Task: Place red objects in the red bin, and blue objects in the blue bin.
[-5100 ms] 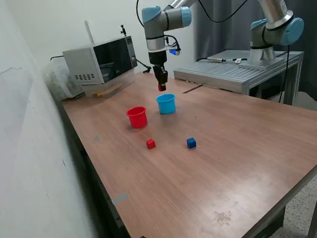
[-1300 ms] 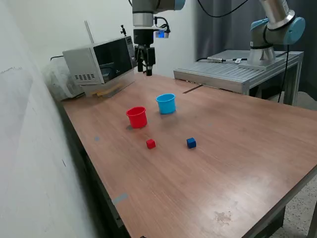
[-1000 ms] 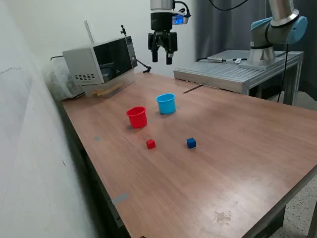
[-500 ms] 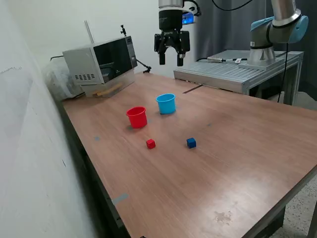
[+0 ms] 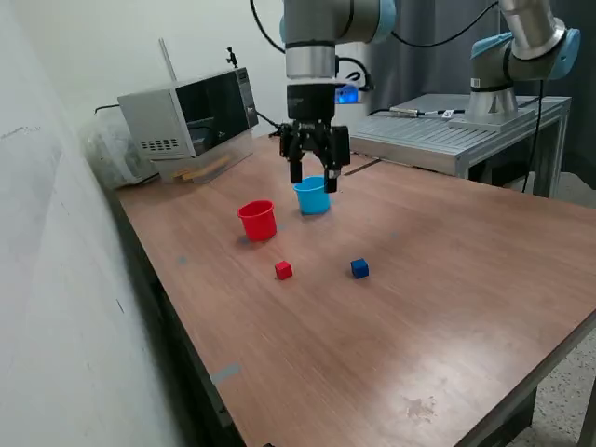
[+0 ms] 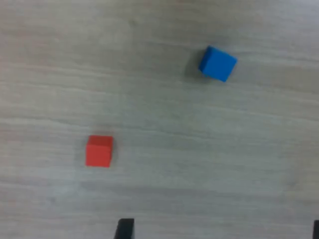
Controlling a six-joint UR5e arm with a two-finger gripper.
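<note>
Your gripper is hanging above the table with its fingers spread wide and holding nothing, in front of the blue cup. The red cup is sitting just beside it, toward the exterior view's left. A red cube and a blue cube are lying apart, nearer the camera.
</note>
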